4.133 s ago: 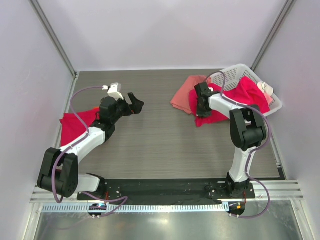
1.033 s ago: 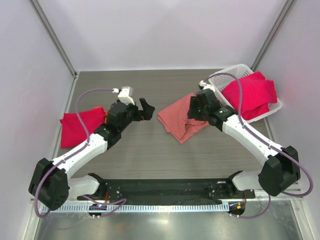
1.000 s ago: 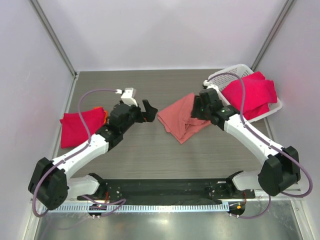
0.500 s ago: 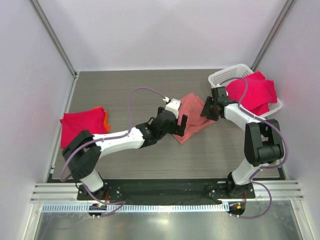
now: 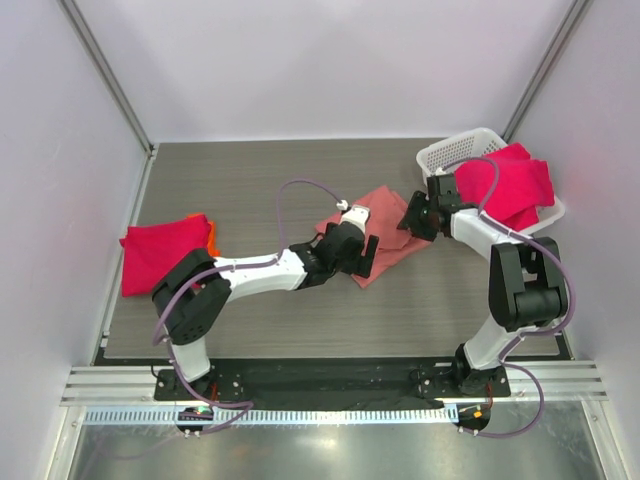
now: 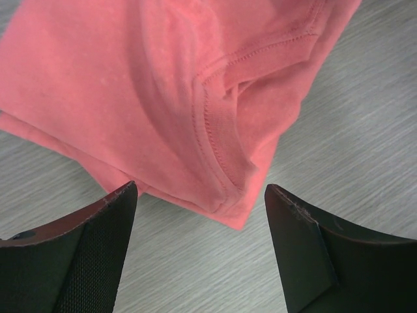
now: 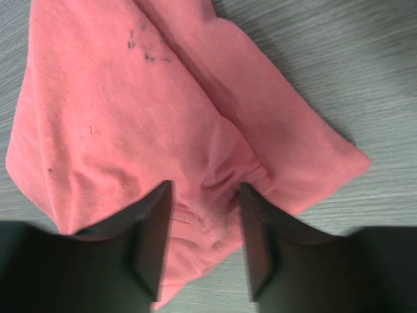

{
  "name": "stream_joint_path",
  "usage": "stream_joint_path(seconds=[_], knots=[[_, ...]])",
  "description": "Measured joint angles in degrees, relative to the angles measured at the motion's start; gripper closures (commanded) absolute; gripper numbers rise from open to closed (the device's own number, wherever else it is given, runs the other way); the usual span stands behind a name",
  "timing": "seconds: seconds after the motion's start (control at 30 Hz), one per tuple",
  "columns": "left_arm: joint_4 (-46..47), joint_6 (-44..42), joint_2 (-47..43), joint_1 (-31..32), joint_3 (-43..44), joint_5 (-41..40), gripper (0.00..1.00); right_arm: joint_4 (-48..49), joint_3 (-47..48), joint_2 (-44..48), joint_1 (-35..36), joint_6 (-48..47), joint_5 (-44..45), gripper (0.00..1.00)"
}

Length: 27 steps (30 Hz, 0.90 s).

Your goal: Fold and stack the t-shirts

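- The salmon-pink cloth t-shirt [image 5: 388,215] lies crumpled at the middle of the grey wood-grain counter [image 5: 250,180], between the two arms.
- The left gripper [image 6: 199,195] hovers at its near corner, fingers [image 6: 98,241] wide apart and holding nothing. It should come down astride the stitched hem [image 6: 218,150] and take one layer only.
- The right gripper [image 7: 202,195] sits at the far-right edge, its fingers partly apart over a pucker. Whether they pinch it I cannot tell.
- The step looks like spreading: draw the two holds apart, low over the counter, until the cloth lies flat.
- Keep the pull away from the white plastic mesh basket [image 5: 450,152].
- The crimson-red folded t-shirt [image 5: 155,250] at the left edge likely marks the stack.
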<state>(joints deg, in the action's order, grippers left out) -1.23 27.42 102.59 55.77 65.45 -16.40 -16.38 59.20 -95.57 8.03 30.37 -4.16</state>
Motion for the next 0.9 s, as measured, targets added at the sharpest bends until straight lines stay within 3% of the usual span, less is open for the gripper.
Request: stream_joint_path(seconds=[0.1,0.33,0.47,0.77,0.9], knots=[[-0.3,0.9,0.4,0.1,0.0,1.2,0.20,1.5,-2.8,1.1,0.0,0.6,-0.5,0.36],[-0.6,1.3,0.7,0.9,0.1,2.1,0.29,1.9,-8.8,6.4,0.0,1.8,-1.0,0.38],[-1.6,1.6,2.2,1.2,1.2,2.3,0.39,3.3,-9.2,7.3,0.0,2.3,-1.2,0.45],[-4.8,1.5,5.6,1.9,5.3,2.3,0.44,4.4,-8.4,5.0,0.0,2.8,-2.3,0.58],[-6.0,0.8,6.7,2.4,6.8,1.9,0.45,4.5,-7.4,3.3,0.0,2.9,-2.7,0.76]])
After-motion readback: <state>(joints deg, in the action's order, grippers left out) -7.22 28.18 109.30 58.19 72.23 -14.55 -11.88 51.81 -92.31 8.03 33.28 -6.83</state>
